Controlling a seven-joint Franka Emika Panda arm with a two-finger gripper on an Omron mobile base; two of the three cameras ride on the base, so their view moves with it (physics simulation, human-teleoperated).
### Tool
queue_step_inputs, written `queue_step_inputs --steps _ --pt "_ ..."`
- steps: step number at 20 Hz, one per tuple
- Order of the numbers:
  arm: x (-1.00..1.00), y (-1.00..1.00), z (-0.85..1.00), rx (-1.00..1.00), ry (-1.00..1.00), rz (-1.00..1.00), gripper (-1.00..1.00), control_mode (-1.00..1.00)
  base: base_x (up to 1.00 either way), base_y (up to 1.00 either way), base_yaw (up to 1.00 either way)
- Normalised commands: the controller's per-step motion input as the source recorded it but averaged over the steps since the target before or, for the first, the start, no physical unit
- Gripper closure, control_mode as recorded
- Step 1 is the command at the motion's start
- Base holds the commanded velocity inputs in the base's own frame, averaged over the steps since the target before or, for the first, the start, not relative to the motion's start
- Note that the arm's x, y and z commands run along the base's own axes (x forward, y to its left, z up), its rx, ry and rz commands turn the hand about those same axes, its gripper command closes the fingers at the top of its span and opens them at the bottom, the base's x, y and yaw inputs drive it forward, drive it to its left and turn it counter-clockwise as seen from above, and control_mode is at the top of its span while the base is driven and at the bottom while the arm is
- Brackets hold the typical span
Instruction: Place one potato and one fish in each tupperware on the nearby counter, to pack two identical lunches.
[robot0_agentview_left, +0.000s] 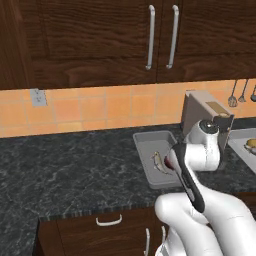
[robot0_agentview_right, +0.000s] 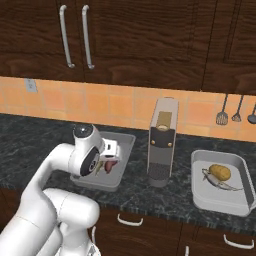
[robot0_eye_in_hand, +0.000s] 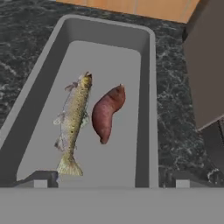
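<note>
Fish (robot0_eye_in_hand: 72, 127) lies beside a reddish tuber (robot0_eye_in_hand: 107, 113) in the tupperware (robot0_eye_in_hand: 146, 87) below the wide, empty end effector (robot0_eye_in_hand: 111, 179).

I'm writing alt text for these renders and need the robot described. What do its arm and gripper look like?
The arm is glossy white, made of thick rounded tube segments with bulbous joints. Some joints end in a dark round cap, and a dark strip runs along one link in the left base view. The gripper has a white boxy hand and two small dark grey, squared fingertips. No cables are visible.
</note>
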Motion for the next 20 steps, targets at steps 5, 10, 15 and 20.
queue_step_inputs --steps 5,10,15,20 --pt "-1.00 -0.78 0.48 0.12 -0.34 -0.03 -1.00 -1.00 0.00 0.00 0.00" --pt "-0.81 -0.84 0.13 0.20 -0.25 -0.02 -1.00 -1.00 0.00 0.00 0.00" --pt "-0.61 -0.76 0.00 0.22 -0.14 0.00 -1.00 -1.00 0.00 0.00 0.00" --pt "-0.51 -0.50 0.00 0.16 -0.11 0.00 -1.00 -1.00 0.00 0.00 0.00"
